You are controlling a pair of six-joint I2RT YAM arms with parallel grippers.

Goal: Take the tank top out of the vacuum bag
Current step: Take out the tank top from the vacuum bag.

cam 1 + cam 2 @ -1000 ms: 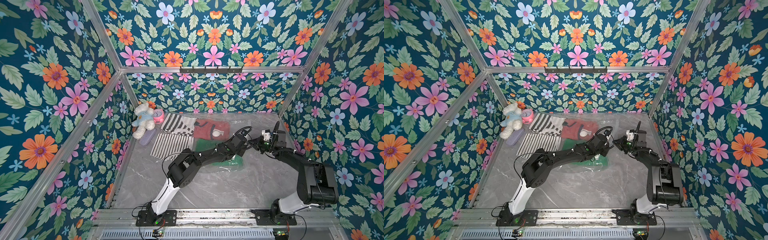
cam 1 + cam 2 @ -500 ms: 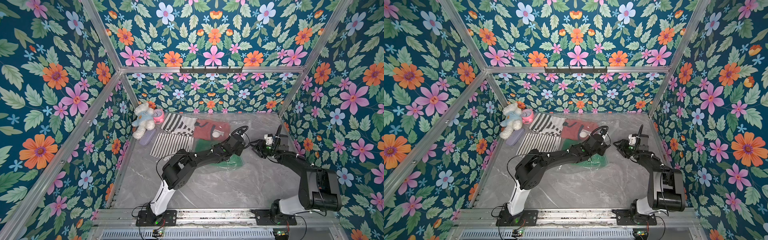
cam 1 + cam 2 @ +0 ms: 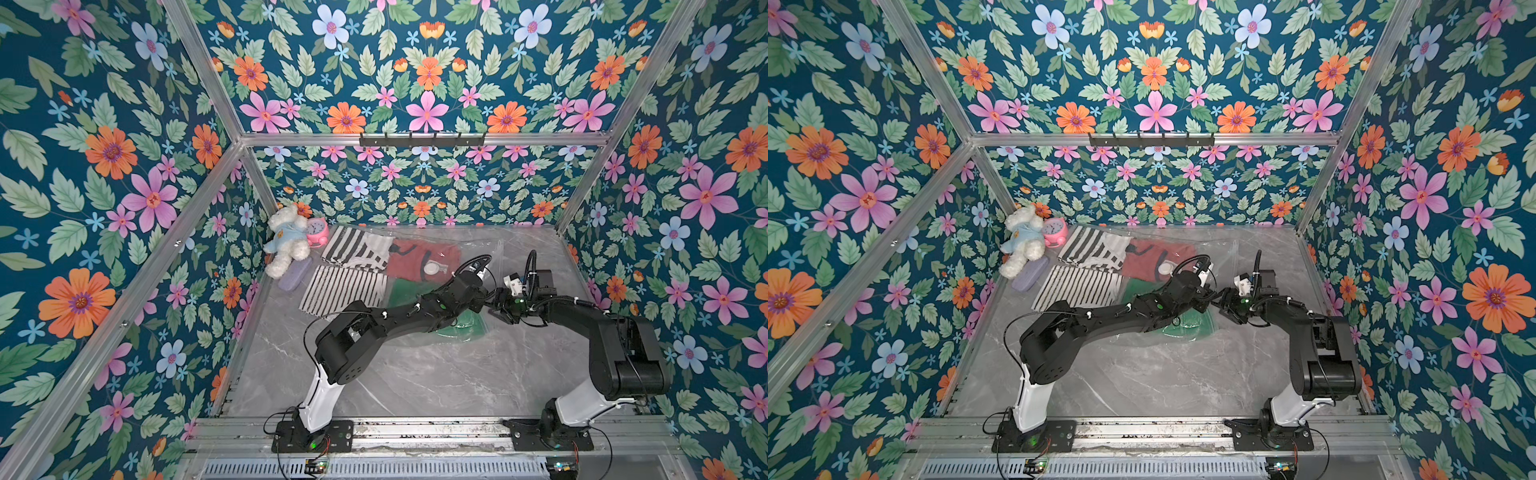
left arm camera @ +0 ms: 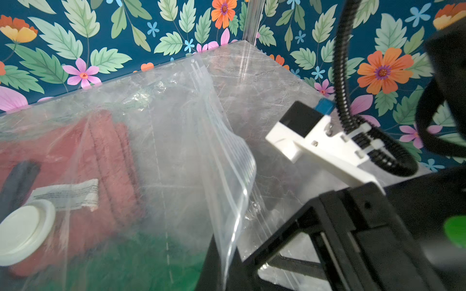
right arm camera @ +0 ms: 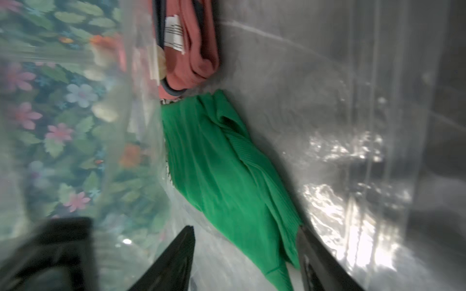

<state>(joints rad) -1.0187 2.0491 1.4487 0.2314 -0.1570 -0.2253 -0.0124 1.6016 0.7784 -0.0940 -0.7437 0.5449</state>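
Observation:
The clear vacuum bag point(image 3: 478, 245) lies across the back of the table, its white valve cap point(image 3: 433, 268) point(image 4: 22, 231) over a folded red garment point(image 3: 419, 257) point(image 5: 196, 50). In front of the red one, inside the bag, lies the green tank top point(image 3: 465, 326) point(image 5: 222, 163). My left gripper point(image 3: 484, 304) point(image 4: 225, 274) is shut on the bag's zip-seal strip point(image 4: 227, 141) and holds that edge up. My right gripper point(image 3: 501, 309) point(image 5: 247, 264) is open in the bag's mouth. Its two fingers stand on either side of the tank top's near corner.
Black-and-white striped garments point(image 3: 357, 249) lie at the bag's left end. A white teddy bear point(image 3: 286, 245), a pink alarm clock point(image 3: 318, 232) and a lilac case point(image 3: 295, 274) sit in the back left corner. A hook rail point(image 3: 422, 139) runs along the back wall.
My right gripper has opened and moved left and forward into the bag's mouth. The left gripper has closed on the bag's edge, its arm shifted slightly.

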